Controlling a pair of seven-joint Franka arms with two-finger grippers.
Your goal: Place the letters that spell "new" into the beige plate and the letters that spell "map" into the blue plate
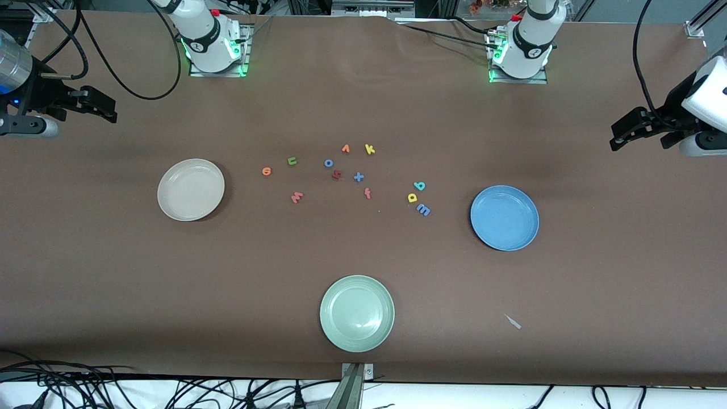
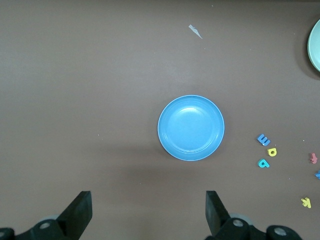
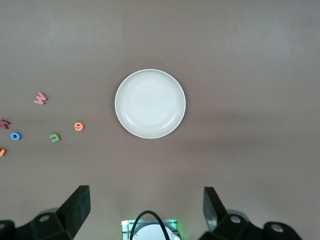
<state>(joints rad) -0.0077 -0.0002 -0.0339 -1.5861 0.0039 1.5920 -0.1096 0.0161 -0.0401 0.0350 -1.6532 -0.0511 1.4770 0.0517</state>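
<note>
both waiting high at the table ends: left gripper wide open, empty, over bare cloth near blue plate; right gripper likewise beside beige plate.

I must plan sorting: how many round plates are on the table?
3: cream-beige round plate toward the right arm's end; mid-blue round plate toward the left arm's end; pale green round plate nearest the front camera.
</note>
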